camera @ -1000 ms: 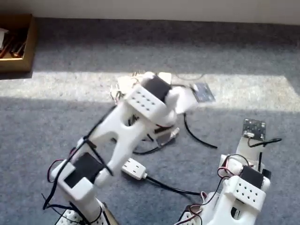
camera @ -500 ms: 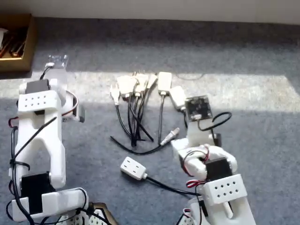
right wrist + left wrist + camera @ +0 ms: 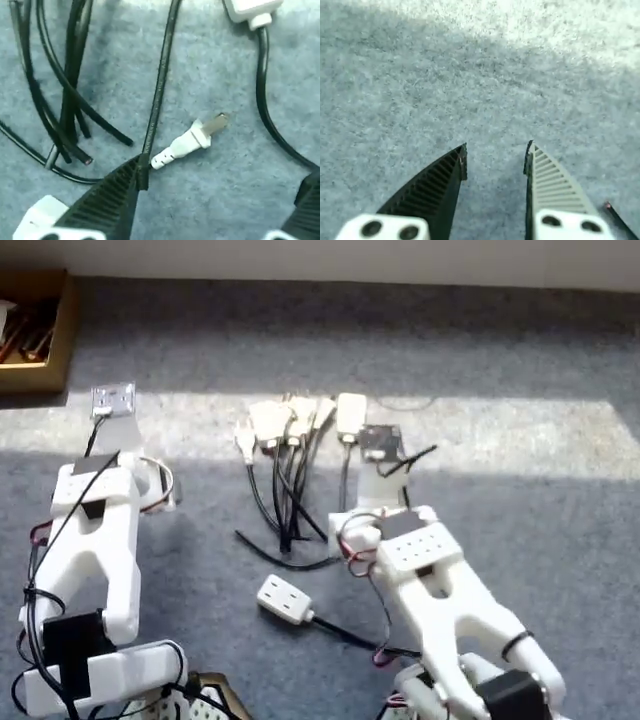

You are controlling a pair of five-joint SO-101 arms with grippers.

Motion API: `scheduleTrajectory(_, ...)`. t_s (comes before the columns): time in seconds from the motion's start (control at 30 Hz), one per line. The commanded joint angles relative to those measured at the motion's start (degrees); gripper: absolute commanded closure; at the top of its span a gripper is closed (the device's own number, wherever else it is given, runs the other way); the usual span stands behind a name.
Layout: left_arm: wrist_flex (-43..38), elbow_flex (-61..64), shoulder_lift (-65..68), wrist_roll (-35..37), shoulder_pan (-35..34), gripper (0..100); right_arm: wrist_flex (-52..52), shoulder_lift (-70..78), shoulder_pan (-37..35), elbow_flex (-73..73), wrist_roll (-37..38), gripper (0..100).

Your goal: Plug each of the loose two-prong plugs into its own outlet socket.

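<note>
A loose white two-prong plug (image 3: 187, 142) lies on the grey carpet, prongs pointing away from my right gripper (image 3: 225, 182). That gripper hangs open just above it, one finger (image 3: 125, 187) beside the plug's black cable (image 3: 160, 85). In the high view the right arm (image 3: 420, 560) covers this plug. Several white plugs and sockets (image 3: 290, 420) with black cords lie in a row further back. A white outlet block (image 3: 280, 598) lies nearer the arm bases. My left gripper (image 3: 495, 157) is open over bare carpet, on the left arm (image 3: 95, 530) at the far left.
Tangled black cords (image 3: 285, 500) spread between the row of plugs and the outlet block. Another white socket body (image 3: 250, 7) with a black cord lies beyond the plug. A wooden box (image 3: 40, 330) stands at the back left.
The left arm swung from the middle out to the far left. The right arm moved left and forward over the cords and now covers the loose white plug.
</note>
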Motion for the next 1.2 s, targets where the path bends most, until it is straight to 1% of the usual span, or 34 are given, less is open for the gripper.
scheduleTrajectory(0.0, -2.0, 0.0, -2.4, 0.2, -0.7, 80, -0.9, 4.4, -1.1, -5.7, -7.1, 56.3)
scheduleTrajectory(0.07, -2.2, 0.0, -2.4, 0.2, -1.1, 80, -0.9, 3.7, -1.1, -5.8, -9.8, 56.3)
scheduleTrajectory(0.23, -2.0, 0.0, -2.4, 0.2, -3.6, 80, -1.5, 0.9, -0.9, -5.9, -9.9, 56.3)
scheduleTrajectory(0.3, -1.9, 0.0, -2.4, 0.2, -4.8, 80, -4.1, 1.0, -0.7, -5.7, -9.9, 56.3)
scheduleTrajectory(0.47, -1.9, 0.0, -2.4, 0.2, -5.6, 80, -9.5, 3.1, -1.0, -1.5, -5.5, 56.3)
scheduleTrajectory(0.53, -1.9, 0.0, -2.4, 0.2, -5.5, 80, -11.8, 5.1, -0.9, -0.7, -5.0, 57.9)
scheduleTrajectory(0.6, -1.9, 0.0, -2.4, 0.2, -5.5, 80, -12.7, 7.5, -0.8, -0.8, -5.1, 66.5)
scheduleTrajectory(0.7, -2.1, 0.7, -2.5, 0.1, -5.3, 80, -14.5, 10.2, -0.7, -0.9, -4.7, 85.2)
scheduleTrajectory(0.73, -2.2, 1.1, -2.5, 0.1, -5.2, 80, -16.0, 10.8, -0.6, -0.9, -4.7, 88.2)
scheduleTrajectory(0.83, -2.2, 1.4, -2.5, 0.1, -5.2, 80, -17.2, 11.4, 0.3, -0.9, -4.7, 86.4)
scheduleTrajectory(0.97, -2.2, 1.4, -2.5, 0.1, -5.2, 80, -19.0, 11.6, 2.5, -0.7, -5.1, 86.5)
scheduleTrajectory(1.17, -2.2, 1.4, -2.5, 0.1, -5.2, 80, -18.9, 11.2, 4.4, -0.4, -5.1, 86.5)
